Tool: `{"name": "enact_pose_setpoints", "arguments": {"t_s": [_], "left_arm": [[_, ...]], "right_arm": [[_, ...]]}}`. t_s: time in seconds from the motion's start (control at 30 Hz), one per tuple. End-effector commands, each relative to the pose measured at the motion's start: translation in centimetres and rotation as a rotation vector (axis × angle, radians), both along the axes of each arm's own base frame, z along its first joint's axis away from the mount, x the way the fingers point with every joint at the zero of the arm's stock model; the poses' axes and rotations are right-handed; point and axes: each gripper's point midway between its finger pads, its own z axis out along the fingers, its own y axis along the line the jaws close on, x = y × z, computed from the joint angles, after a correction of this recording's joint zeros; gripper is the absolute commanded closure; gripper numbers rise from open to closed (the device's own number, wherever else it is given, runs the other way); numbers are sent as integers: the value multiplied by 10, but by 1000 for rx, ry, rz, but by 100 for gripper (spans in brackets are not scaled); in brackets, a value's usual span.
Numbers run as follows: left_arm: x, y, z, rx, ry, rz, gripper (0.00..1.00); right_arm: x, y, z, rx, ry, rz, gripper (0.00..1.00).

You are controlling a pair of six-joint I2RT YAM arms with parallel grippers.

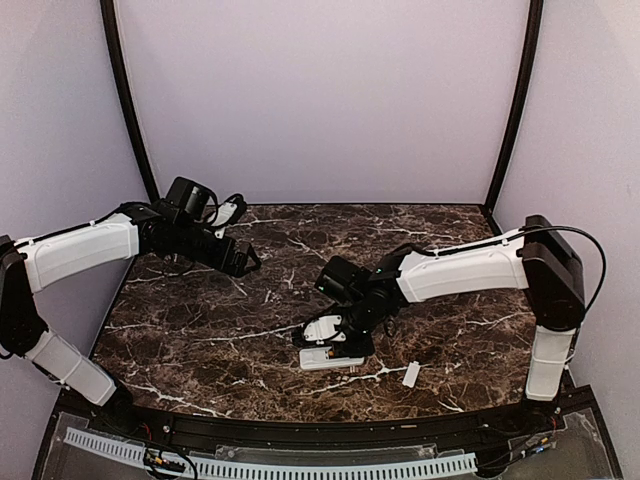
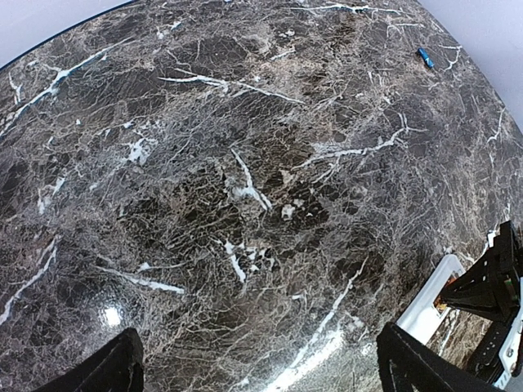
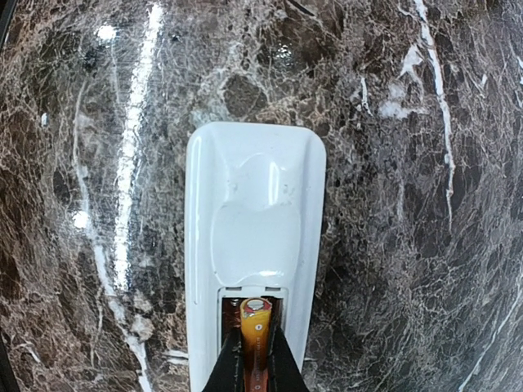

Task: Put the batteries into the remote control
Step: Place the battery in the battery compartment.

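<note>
R tool [image 3: 252,371], clamped on battery [image 3: 255,322], sits at bay [image 3: 231,318] of remote [image 3: 253,204], battery axis along remote's length; L tool [image 2: 261,359] spread apart, farther off.

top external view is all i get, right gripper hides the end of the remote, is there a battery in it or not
Observer: Yes. The right wrist view shows the right gripper shut on an orange battery, lined up in the open bay of the remote control, which lies bay side up.
Operator: ok and the other battery, cant find it from here
Observer: The left wrist view shows a small blue thing lying alone on the table, well apart from the remote control. It may be the second one, but it is too small to be sure.
</note>
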Motion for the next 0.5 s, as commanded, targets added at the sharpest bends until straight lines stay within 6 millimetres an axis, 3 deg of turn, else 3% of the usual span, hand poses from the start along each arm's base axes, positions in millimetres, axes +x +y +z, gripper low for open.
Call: {"name": "enact_pose_setpoints", "arguments": {"t_s": [0.0, 0.2, 0.47], "left_arm": [[-3, 2, 8, -17, -8, -5, 1], [-5, 1, 8, -22, -2, -11, 1], [-6, -1, 7, -27, 6, -21, 1]], "right_arm": [[1, 0, -5, -28, -18, -7, 96], [7, 1, -6, -46, -41, -20, 84], [7, 6, 1, -58, -69, -20, 83]]}}
